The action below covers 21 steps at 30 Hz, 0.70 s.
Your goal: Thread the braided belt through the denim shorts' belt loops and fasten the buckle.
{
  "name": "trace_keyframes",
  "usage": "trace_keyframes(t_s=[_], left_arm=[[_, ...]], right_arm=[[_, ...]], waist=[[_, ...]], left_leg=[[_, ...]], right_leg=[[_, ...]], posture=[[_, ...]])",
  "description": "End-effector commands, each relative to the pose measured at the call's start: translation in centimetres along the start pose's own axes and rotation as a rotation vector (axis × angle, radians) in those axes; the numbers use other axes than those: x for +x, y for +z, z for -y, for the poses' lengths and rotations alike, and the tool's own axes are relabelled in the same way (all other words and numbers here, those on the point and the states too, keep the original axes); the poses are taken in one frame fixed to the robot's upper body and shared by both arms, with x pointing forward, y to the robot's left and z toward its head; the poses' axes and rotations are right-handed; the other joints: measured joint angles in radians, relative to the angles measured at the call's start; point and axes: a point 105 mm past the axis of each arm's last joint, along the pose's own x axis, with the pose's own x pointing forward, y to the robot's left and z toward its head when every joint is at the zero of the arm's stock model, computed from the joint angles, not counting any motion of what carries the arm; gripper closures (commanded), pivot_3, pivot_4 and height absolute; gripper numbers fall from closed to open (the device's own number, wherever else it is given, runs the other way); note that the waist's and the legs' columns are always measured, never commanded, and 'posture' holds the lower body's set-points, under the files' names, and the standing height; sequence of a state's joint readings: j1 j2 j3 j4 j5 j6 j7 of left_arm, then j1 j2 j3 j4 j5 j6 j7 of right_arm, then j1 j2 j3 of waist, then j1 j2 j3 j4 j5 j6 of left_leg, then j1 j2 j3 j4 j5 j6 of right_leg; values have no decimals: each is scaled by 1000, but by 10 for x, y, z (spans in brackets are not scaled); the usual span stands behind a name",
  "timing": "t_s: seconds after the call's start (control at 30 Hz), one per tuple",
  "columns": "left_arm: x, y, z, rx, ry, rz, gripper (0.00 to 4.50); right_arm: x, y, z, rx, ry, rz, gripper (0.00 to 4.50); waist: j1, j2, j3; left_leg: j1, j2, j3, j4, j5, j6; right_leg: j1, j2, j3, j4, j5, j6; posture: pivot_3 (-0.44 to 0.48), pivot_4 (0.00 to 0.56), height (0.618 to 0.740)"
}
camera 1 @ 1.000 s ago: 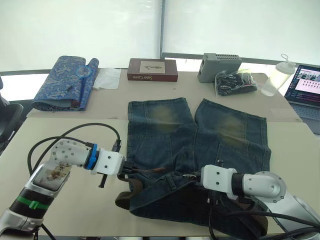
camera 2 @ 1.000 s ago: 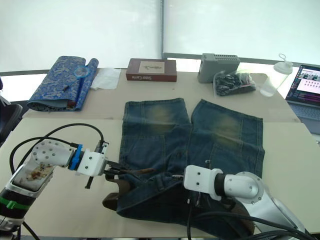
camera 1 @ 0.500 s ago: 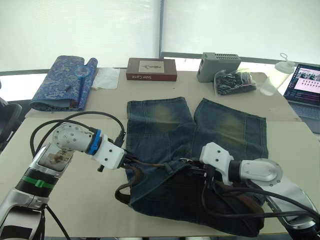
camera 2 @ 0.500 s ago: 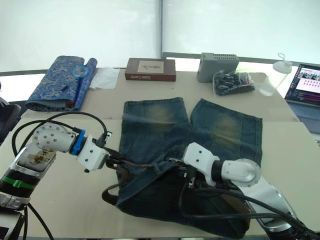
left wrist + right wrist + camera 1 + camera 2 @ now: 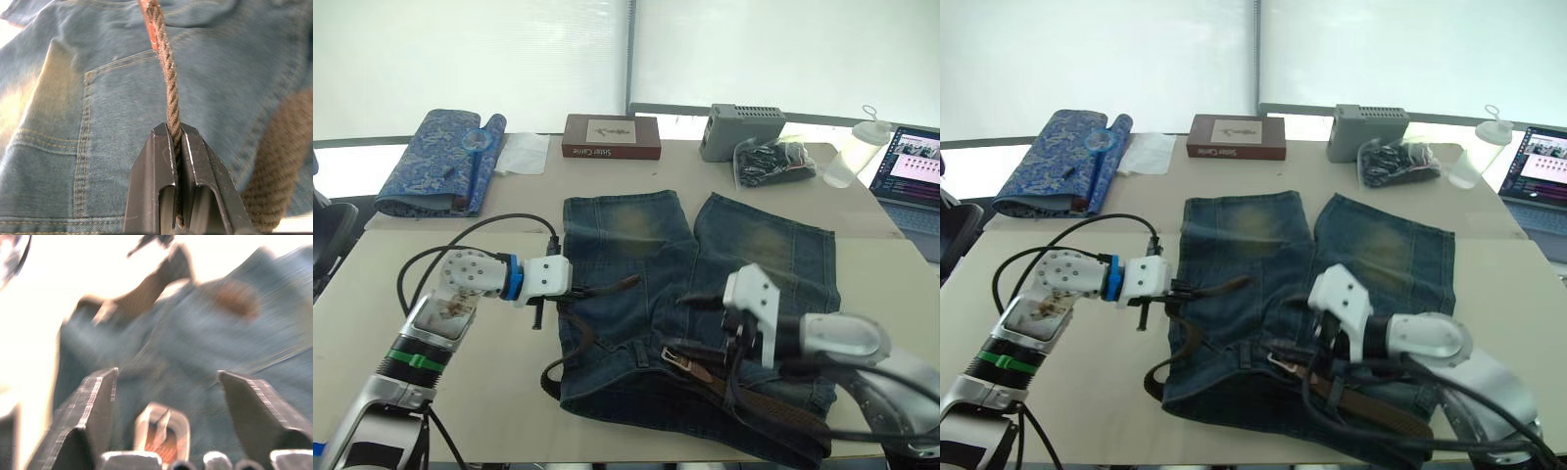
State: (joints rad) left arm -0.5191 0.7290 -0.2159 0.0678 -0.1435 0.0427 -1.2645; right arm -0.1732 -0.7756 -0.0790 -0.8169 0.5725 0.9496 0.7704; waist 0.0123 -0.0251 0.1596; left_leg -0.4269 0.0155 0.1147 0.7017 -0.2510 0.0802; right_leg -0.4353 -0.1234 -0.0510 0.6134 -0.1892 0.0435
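Pinching braided belt (image 5: 168, 78): left hand (image 5: 175, 142) | right hand (image 5: 166, 382) spread | over denim shorts (image 5: 636, 235)

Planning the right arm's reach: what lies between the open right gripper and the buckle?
Only denim shorts. In the left eye view, right gripper hovers above buckle, nothing else between.

A beige counter (image 5: 460, 392) carries the denim shorts (image 5: 705, 264) spread flat near its front edge. Along the far edge lie a blue patterned fabric roll (image 5: 435, 162), white paper (image 5: 524, 154), a dark red book (image 5: 611, 136), a grey box (image 5: 742, 130), a dark bag (image 5: 773, 159), a clear bottle (image 5: 854, 152), and a laptop (image 5: 911, 176) at the far right corner.
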Motion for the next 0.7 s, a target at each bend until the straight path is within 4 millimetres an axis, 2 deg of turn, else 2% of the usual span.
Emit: trace_keyframes(t_s=[0.03,0.17,0.2,0.23,0.27,0.37,0.5,0.6,0.7], left_arm=[[-13,-3,-5,-115,34,-13,2609],[-31,-25,-21,-250,115,-115,646],[-34,-27,-26,-270,132,-124,230],[-34,-25,-33,-281,157,-110,96],[-33,-20,-44,-308,191,-79,96],[-13,-1,-64,-285,171,-37,96],[20,7,-87,-319,186,-58,96],[38,10,-87,-282,129,-98,96],[59,33,-67,-308,-5,-24,96]], right_arm=[[-23,-10,13,-72,-131,-154,0],[-42,-16,36,-159,-272,-281,0],[-46,-23,35,-115,-255,-328,0],[-50,-28,40,-112,-274,-372,0],[-54,-35,44,-94,-288,-422,0],[-65,-57,60,-30,-334,-591,0],[-63,-69,72,-3,-322,-682,0],[-67,-82,80,2,-319,-762,0],[-70,-85,81,32,-297,-782,0]], waist=[[2,0,0],[0,0,0],[0,0,0],[0,0,0],[0,0,0],[13,-1,0],[14,-1,0],[4,-1,0],[-2,-1,0]], left_leg=[[0,0,0,0,0,0],[-1,0,0,0,0,0],[0,0,0,0,0,-1],[0,0,0,0,1,-1],[0,0,0,0,1,-1],[-2,0,-1,2,1,1],[-7,-2,0,7,-1,6],[-12,-2,1,12,-2,8],[-13,-2,1,12,-2,8]], right_leg=[[0,0,-1,0,0,0],[-1,0,0,0,-1,1],[-1,0,-1,1,-1,0],[-1,0,-1,1,-1,1],[-1,0,-1,0,-1,1],[0,0,-1,0,-1,-1],[-1,-2,-1,-2,0,-1],[-4,-2,0,-2,3,5],[-5,-2,0,-2,3,6]], posture=[[0,150,740],[0,150,740],[0,150,740],[0,150,740],[0,150,740],[0,150,740],[0,150,740],[0,150,740],[0,150,740]])
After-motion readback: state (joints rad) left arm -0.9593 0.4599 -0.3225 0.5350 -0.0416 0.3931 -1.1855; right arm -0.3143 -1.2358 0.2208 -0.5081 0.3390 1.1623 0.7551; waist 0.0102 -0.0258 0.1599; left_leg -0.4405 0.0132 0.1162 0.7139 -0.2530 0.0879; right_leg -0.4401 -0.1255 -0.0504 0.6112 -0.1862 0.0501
